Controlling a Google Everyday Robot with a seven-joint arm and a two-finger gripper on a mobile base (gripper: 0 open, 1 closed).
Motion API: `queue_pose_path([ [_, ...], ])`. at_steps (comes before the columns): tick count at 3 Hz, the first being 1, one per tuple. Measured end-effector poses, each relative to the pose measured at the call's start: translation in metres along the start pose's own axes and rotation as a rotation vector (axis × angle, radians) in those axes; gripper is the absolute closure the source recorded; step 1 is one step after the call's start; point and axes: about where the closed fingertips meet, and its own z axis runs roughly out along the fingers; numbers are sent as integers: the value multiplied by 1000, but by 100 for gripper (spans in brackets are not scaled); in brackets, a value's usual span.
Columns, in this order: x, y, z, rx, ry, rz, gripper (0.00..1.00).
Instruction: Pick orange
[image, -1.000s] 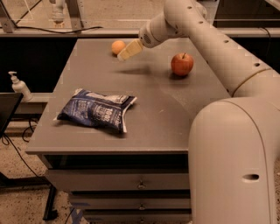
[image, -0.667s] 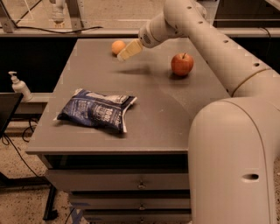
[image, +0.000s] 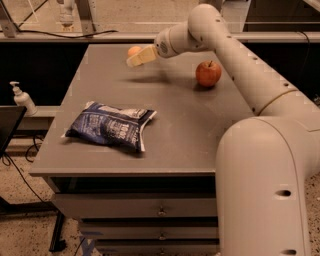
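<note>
The orange (image: 133, 50) is a small pale-orange round fruit near the far left part of the grey table (image: 175, 125). My gripper (image: 135, 59) reaches in from the right, and its pale fingers (image: 142, 56) lie right in front of the orange, covering its lower right side. I cannot tell whether the fingers touch the fruit. The larger red apple (image: 208, 73) with a stem stands well to the right of the gripper.
A blue snack bag (image: 111, 125) lies on the front left of the table. My arm (image: 240, 70) crosses the right side above the table. A soap dispenser (image: 22, 99) stands on a low surface to the left. Drawers (image: 150, 210) sit under the tabletop.
The gripper has moved further left across the orange, and the orange, apple and bag have not moved.
</note>
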Motion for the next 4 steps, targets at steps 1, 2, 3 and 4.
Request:
queue_pose_path([
  [1,-7,7,23,-37,-34,3,0],
  [2,-4,13,47,-65,-16,-18,0],
  [3,6,12,65,-73,17,-37,17],
  [4,8,4,69,-56,26,-44,41],
])
